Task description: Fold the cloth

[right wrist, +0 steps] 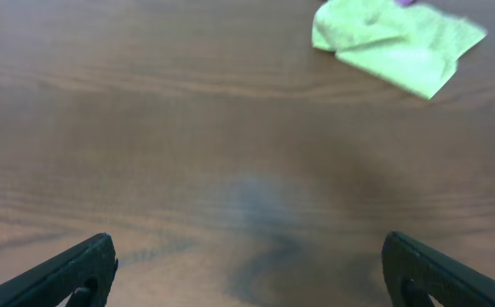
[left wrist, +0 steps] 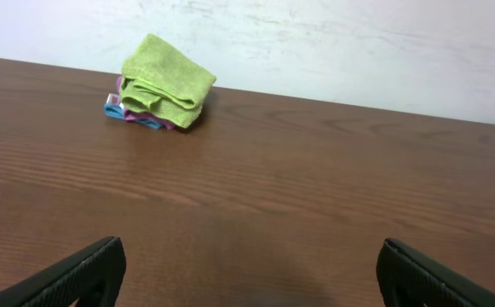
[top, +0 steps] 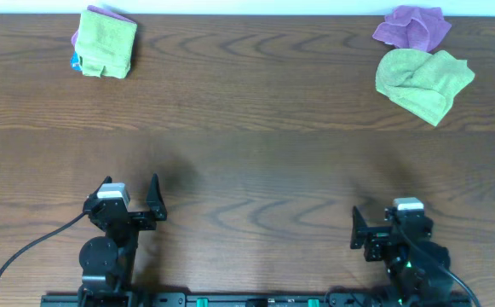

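A crumpled green cloth lies at the back right of the table, with a crumpled purple cloth just behind it. The green cloth also shows in the right wrist view. At the back left is a stack of folded cloths with a green one on top, over purple and blue ones; it also shows in the left wrist view. My left gripper is open and empty near the front left edge. My right gripper is open and empty near the front right edge.
The brown wooden table runs to a white wall at the back. A black cable trails from the left gripper toward the front edge.
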{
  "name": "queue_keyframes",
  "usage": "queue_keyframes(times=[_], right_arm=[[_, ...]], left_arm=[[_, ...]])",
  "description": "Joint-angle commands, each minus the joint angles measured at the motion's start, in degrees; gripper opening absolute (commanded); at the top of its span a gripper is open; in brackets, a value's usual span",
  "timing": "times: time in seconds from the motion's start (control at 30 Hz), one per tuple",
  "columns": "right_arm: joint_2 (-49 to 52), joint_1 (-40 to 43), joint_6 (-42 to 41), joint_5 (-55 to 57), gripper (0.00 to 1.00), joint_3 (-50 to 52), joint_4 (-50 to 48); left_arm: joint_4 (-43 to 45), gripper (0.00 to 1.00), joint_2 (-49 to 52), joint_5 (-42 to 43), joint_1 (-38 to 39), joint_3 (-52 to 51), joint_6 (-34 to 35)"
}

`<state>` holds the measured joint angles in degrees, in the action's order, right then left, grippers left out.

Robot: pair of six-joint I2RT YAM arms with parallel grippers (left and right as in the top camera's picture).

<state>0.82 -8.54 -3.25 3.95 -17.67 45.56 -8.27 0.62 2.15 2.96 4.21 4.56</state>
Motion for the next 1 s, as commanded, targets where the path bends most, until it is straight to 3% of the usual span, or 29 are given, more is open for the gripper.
queue_keyframes(times=[0.0, 0.37, 0.97], right_arm=[[-0.5, 0.5, -1.0, -2.8, 0.99, 2.6, 0.0], [-0.5, 0.5, -1.0, -8.7, 0.99, 7.7, -0.1], [-0.5, 0.5, -1.0, -8.7, 0.99, 7.7, -0.3]], left_arm=[[-0.5, 0.95, -0.3, -0.7, 0.2, -1.9, 0.6], [-0.5, 0.95, -0.3, -0.7, 0.2, -1.9, 0.6], [-0.5, 0.95, -0.3, -0.7, 0.2, -1.9, 0.6]])
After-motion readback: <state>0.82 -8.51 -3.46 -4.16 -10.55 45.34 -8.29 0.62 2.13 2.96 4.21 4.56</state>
